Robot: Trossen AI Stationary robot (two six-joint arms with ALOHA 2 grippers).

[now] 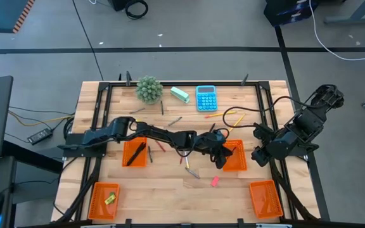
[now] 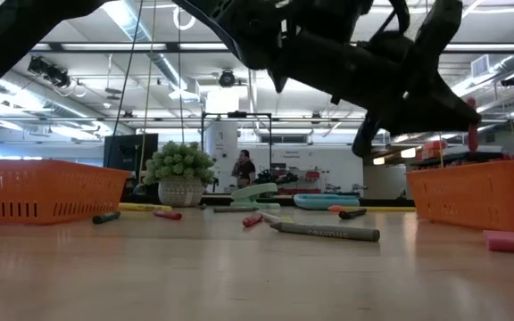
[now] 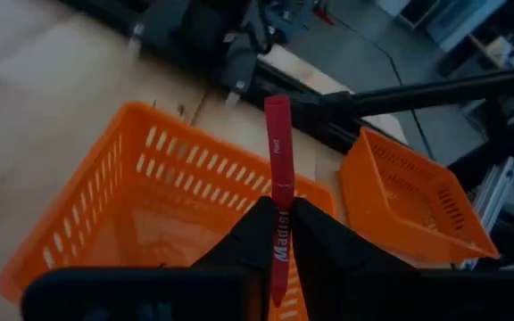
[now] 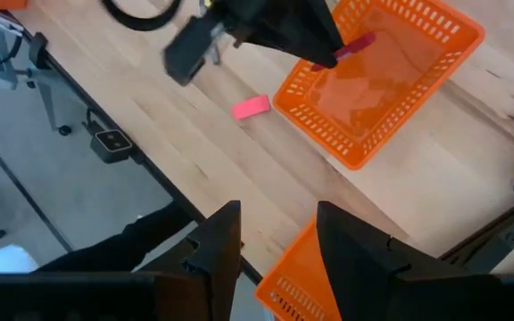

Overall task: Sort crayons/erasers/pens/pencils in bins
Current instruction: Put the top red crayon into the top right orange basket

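My left gripper (image 1: 220,158) (image 3: 279,209) reaches across the table to the near-left corner of an orange bin (image 1: 234,156) (image 3: 150,205) and is shut on a red crayon (image 3: 277,152). The right wrist view shows the crayon (image 4: 355,45) over that bin (image 4: 391,80). My right gripper (image 1: 258,155) (image 4: 270,236) hangs open just right of the bin. Black pens lie in the left bin (image 1: 135,152). A yellow-green eraser sits in the near-left bin (image 1: 104,200). A pink eraser (image 1: 215,182) (image 4: 251,107) lies on the table. Yellow pencils (image 1: 225,116) lie near the calculator. My left gripper pinches the red crayon between its two fingers (image 3: 248,236), at the labelled part (image 3: 280,234) toward its rear end. The crayon stands crosswise to the fingers, and its ends stick out on both sides of the fingertips. It is lifted clear, above the bin's rim.
A fourth orange bin (image 1: 265,198) (image 4: 297,281) stands at the near right. Loose crayons (image 1: 160,147), a grey stick (image 1: 192,171) (image 2: 324,231), a potted plant (image 1: 149,89), a mint-green block (image 1: 180,94) and a blue calculator (image 1: 206,98) share the table. Metal rails run along its sides.
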